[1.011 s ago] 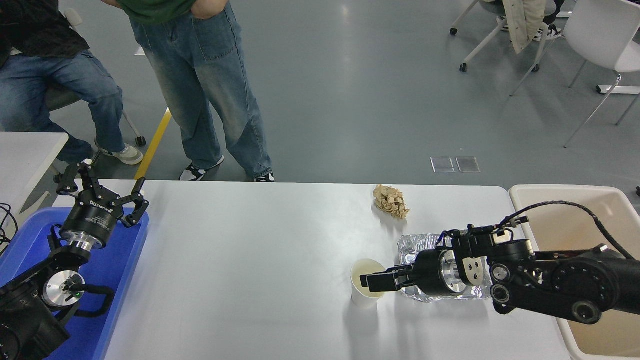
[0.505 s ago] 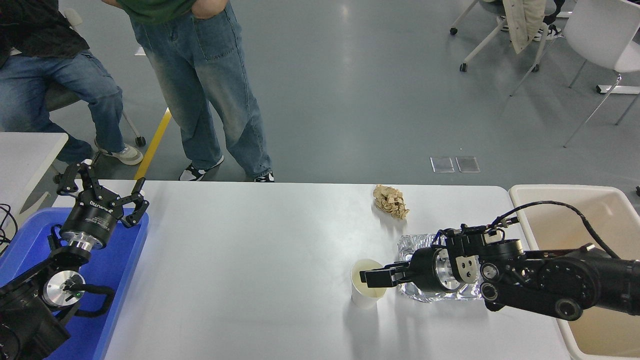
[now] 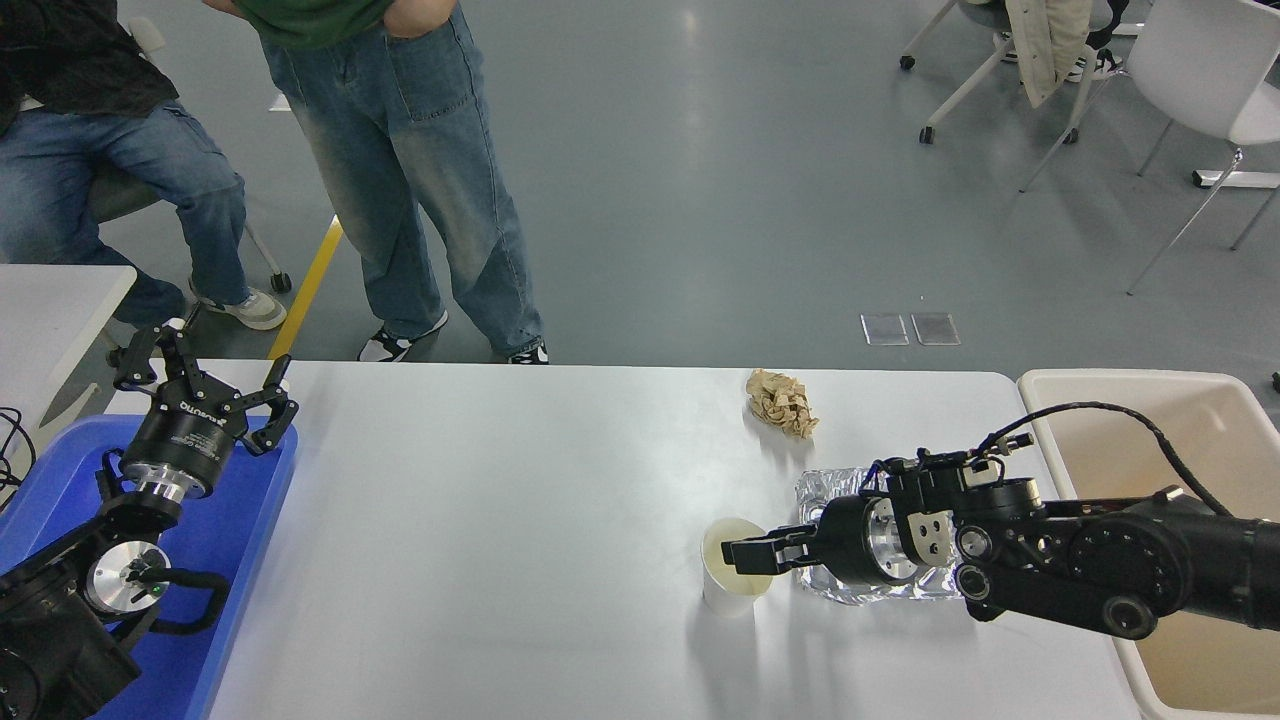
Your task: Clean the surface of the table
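The white table surface [image 3: 500, 500] carries a white paper cup [image 3: 722, 595], a crumpled sheet of silver foil [image 3: 828, 490] and a ball of crumpled brown paper [image 3: 782, 402], all on its right half. My right gripper [image 3: 742, 556] reaches in from the right over the foil. Its fingers lie close together across the cup's right rim, one of them inside the cup. The cup stands upright on the table. My left gripper [image 3: 203, 385] is parked at the lower left, open and empty, above a blue tray [image 3: 235, 540].
A beige plastic bin [image 3: 1130, 400] stands off the table's right end. A smaller white table [image 3: 50, 300] is at the left edge. Two people in jeans [image 3: 430, 200] are at the far side. White chairs [image 3: 1190, 80] stand at the back right.
My right arm has slid a little to the left over the foil, and its fingers have drawn closer together at the cup's rim. The cup and the left arm have not moved.
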Controlling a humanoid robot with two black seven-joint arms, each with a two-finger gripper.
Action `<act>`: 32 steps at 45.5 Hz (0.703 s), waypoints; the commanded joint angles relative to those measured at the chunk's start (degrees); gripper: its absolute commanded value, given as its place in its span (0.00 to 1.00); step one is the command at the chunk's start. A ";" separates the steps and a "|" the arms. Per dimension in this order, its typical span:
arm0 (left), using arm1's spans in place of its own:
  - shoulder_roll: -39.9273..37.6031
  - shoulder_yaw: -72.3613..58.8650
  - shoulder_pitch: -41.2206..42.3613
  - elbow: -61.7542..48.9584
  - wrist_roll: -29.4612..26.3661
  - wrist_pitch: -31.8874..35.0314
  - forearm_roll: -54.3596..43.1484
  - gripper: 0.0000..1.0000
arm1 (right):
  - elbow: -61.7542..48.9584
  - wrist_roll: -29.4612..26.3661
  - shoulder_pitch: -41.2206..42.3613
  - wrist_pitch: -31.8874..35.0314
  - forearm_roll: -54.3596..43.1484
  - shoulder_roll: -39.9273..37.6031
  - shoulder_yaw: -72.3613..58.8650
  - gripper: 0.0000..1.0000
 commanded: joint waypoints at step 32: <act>-0.01 0.00 0.00 0.00 -0.02 -0.04 -0.01 1.00 | 3.46 0.81 11.80 1.17 -4.54 -0.84 -14.23 0.00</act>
